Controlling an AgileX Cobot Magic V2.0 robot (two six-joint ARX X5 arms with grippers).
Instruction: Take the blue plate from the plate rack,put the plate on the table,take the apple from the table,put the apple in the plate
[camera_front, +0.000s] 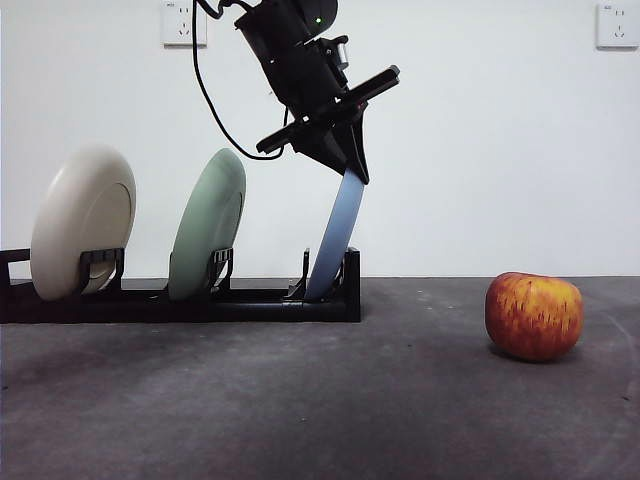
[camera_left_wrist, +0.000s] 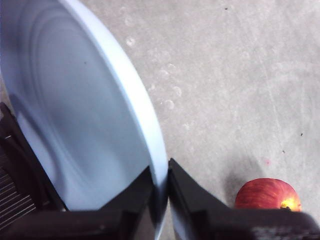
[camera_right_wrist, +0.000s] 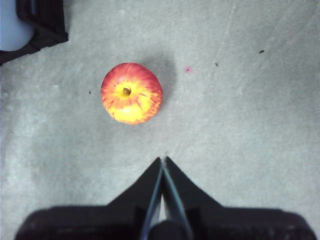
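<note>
The blue plate (camera_front: 337, 240) stands on edge in the right-hand end slot of the black plate rack (camera_front: 250, 300). My left gripper (camera_front: 352, 172) comes down from above and is shut on the plate's upper rim; in the left wrist view the jaws (camera_left_wrist: 161, 187) pinch the rim of the blue plate (camera_left_wrist: 75, 115). The red and yellow apple (camera_front: 533, 315) sits on the table (camera_front: 320, 400) to the right of the rack, apart from it. My right gripper (camera_right_wrist: 163, 165) hangs above the table, shut and empty, a little way from the apple (camera_right_wrist: 131, 93).
A cream plate (camera_front: 82, 220) and a pale green plate (camera_front: 207, 224) stand in the rack's other slots, left of the blue one. A white wall with two sockets lies behind. Open table surface stretches in front of the rack and around the apple.
</note>
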